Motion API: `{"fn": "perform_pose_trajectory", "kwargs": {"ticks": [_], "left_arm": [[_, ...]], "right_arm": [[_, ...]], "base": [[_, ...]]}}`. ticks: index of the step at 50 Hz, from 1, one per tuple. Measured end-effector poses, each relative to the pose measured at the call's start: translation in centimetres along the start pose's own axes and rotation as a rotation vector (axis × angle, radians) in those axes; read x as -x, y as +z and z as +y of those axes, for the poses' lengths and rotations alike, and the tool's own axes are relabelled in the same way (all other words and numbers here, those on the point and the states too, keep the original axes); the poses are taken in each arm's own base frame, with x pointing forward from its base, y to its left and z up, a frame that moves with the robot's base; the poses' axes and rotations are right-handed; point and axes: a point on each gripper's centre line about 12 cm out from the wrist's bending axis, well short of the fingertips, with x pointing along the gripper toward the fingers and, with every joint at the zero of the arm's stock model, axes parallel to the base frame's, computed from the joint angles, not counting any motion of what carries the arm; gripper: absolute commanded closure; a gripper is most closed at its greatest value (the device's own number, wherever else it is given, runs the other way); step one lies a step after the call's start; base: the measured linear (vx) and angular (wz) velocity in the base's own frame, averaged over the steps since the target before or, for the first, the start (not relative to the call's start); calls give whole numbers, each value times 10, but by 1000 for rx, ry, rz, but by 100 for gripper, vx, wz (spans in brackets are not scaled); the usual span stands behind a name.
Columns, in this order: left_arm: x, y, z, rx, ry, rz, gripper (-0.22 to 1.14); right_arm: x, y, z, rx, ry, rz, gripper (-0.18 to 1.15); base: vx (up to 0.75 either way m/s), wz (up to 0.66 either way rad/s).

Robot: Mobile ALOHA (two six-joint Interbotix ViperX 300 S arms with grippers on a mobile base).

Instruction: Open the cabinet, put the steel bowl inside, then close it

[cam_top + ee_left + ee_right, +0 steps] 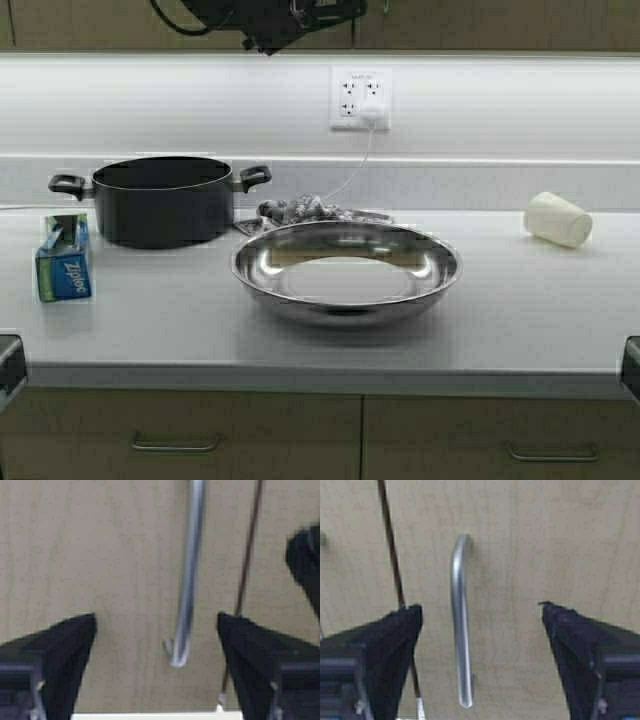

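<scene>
The steel bowl sits empty on the countertop, in the middle, right of the black pot. Both arms are raised to the cabinet; only dark parts of them show at the top of the high view. My left gripper is open in front of the tan door, with the lower end of its bar handle between the fingers and not touching them. My right gripper is open too, and the other door's handle stands between its fingers, nearer one of them. The dark seam between the doors is thin.
A black two-handled pot stands at the left, with a blue Ziploc box in front of it. A crumpled grey thing lies behind the bowl. A white cup lies on its side at the right. A charger is plugged into the wall outlet.
</scene>
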Motion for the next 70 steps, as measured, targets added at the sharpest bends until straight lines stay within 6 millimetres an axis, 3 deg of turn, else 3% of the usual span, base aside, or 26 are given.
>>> {"fn": "perform_pose_trajectory", "kwargs": {"ticks": [8,12,17,20,27,33,44,54,64,70], "left_arm": [[-3,-4,-4,-5,-4,1,17],[-7,-7,-6,-2,-9,13,43],[-17,-8,-10,5,-34,57,89],[-20,-11,-8,9,-46,99,103],[-26,-5,-7,14,-85,164,84],[-20,3,1,0,-97,189,87],[26,23,7,-40,-139,226,89],[69,40,25,-60,-151,256,89],[100,52,41,-63,-147,271,89],[107,54,51,-64,-135,280,89]], "right_arm": [[-7,2,5,-6,6,-8,38],[-12,3,7,-11,8,-12,64],[-17,1,12,-10,22,-5,95],[-18,1,12,-9,26,1,100],[-20,2,8,-9,20,0,88],[-9,4,6,-3,29,11,90],[38,10,1,8,71,44,90],[80,15,-10,20,153,103,90],[107,14,-22,37,184,138,90],[114,12,-26,41,192,150,90]], "base": [[0,0],[0,0],[-1,0],[-2,0],[-4,3],[-6,-1],[-1,-2],[-3,-3],[-5,-2],[-9,-3]]}}
